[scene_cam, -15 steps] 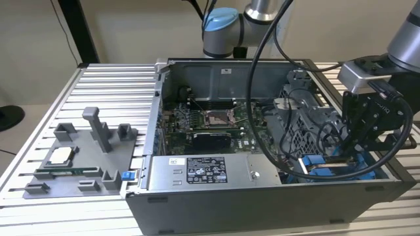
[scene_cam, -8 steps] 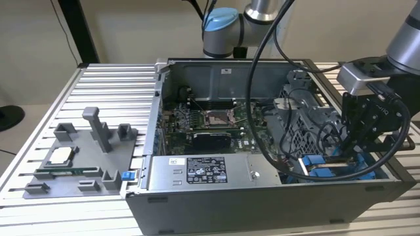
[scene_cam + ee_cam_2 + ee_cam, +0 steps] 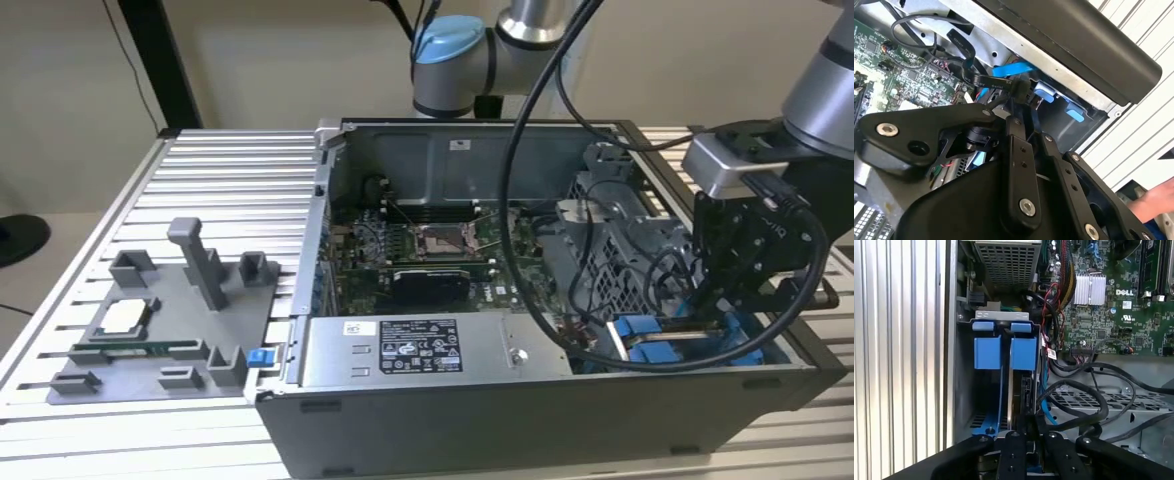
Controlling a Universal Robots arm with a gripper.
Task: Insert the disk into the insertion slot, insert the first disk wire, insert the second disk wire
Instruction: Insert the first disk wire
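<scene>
The disk, in its bright blue caddy (image 3: 651,338), stands on edge in the insertion slot at the case's front corner on the exterior view's right. In the first wrist view its blue tabs (image 3: 1024,353) face the camera, with a second blue caddy (image 3: 988,352) beside it. My black gripper (image 3: 714,315) reaches down into that bay. Both wrist views show its fingers drawn together on a black wire connector (image 3: 1024,93) right at the disk's end; gripper (image 3: 1015,105), gripper (image 3: 1024,429). A flat black wire (image 3: 976,79) runs from the connector, and a blue wire (image 3: 1011,69) lies just behind it.
The open computer case (image 3: 534,410) holds a grey power-supply box (image 3: 400,345), the motherboard (image 3: 427,250) and loose black cables (image 3: 1089,400). A grey fixture plate (image 3: 147,320) with small parts lies on the slatted table. A person's hand (image 3: 1154,200) shows beside the case.
</scene>
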